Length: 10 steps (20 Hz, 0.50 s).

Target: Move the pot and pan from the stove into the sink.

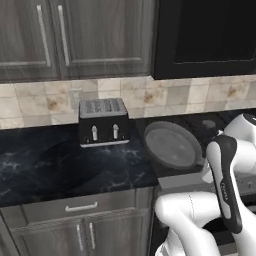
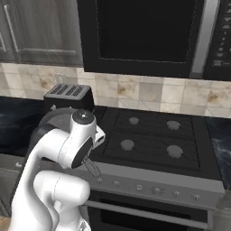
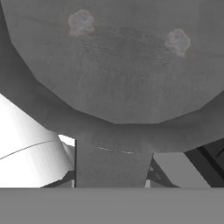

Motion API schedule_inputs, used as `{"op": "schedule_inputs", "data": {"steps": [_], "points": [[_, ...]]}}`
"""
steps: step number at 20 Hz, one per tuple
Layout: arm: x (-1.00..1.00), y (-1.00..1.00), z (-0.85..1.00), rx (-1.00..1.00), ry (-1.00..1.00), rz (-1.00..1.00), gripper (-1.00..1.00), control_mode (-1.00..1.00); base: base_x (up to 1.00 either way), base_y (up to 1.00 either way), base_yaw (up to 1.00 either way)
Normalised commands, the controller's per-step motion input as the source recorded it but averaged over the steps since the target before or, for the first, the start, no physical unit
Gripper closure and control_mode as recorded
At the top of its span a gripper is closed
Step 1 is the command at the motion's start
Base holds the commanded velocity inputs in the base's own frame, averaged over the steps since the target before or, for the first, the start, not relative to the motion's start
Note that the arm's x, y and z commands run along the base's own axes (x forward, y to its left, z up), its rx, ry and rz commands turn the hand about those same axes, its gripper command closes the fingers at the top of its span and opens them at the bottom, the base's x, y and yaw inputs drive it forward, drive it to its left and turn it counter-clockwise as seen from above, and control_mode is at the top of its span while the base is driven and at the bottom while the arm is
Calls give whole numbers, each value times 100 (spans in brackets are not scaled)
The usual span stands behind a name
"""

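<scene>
The pan (image 1: 170, 144) is a shallow grey round pan, held roughly level over the left end of the stove (image 2: 149, 140), just right of the toaster. In the hand view its inside (image 3: 118, 61) is very close, and its handle (image 3: 113, 168) runs straight back toward me. My gripper (image 1: 205, 168) sits at the pan's right rim, shut on that handle, with its fingertips hidden. In the right base view my arm covers most of the pan (image 2: 44, 127). The burners carry nothing. The pot and the sink are out of view.
A black toaster (image 1: 104, 122) stands on the dark marble counter (image 1: 55, 167) left of the stove. A black microwave (image 2: 144, 31) hangs over the cooktop and grey cabinets (image 1: 75, 35) over the counter. Knobs line the stove's steel front panel (image 2: 153, 189).
</scene>
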Motion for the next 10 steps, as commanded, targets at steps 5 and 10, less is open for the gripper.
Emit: {"op": "schedule_inputs", "data": {"steps": [5, 10], "points": [[0, 0, 0, 0, 0, 0, 100, 100, -9, 75, 4], [0, 0, 0, 0, 0, 0, 100, 100, -20, 78, 6]]}}
